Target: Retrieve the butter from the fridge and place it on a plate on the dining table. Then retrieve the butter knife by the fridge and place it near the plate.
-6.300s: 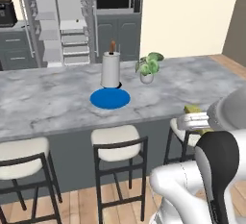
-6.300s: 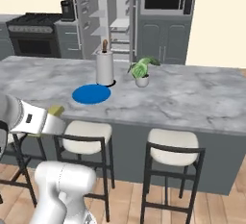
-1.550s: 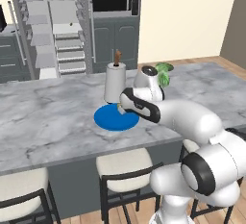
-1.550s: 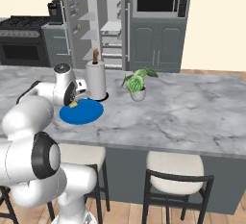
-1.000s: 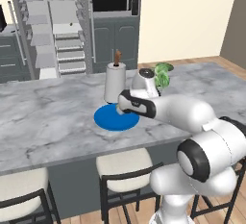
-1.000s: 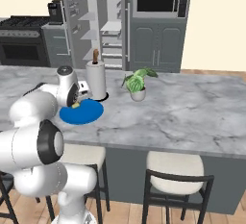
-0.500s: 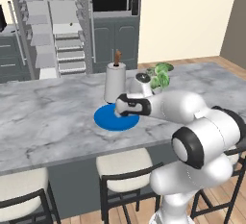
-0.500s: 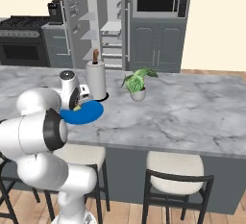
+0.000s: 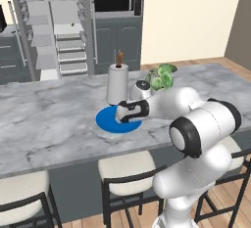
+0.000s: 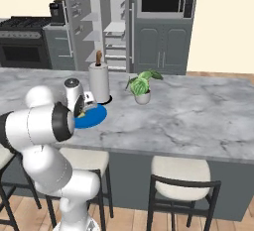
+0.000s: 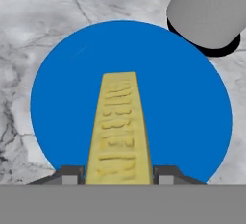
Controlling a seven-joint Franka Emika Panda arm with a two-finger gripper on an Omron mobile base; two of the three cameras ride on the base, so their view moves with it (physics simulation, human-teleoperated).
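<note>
While clamped between jaws, butter [image 11: 119,131].

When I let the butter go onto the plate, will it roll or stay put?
Likely stays: the butter is a flat-sided stick, not round. Held by the end effector over the plate, which looks flat. It may be soft, so release gently.

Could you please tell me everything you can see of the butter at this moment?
The butter is a small pale yellow rectangular stick whose top face carries raised, embossed-looking ridges. In the hand view it runs lengthwise away from the camera, its near end clamped between the fingertips of the gripper, which press on its two long sides. It sits over the middle of the round blue plate on the marble dining table. Whether its underside already touches the plate cannot be told.
</note>
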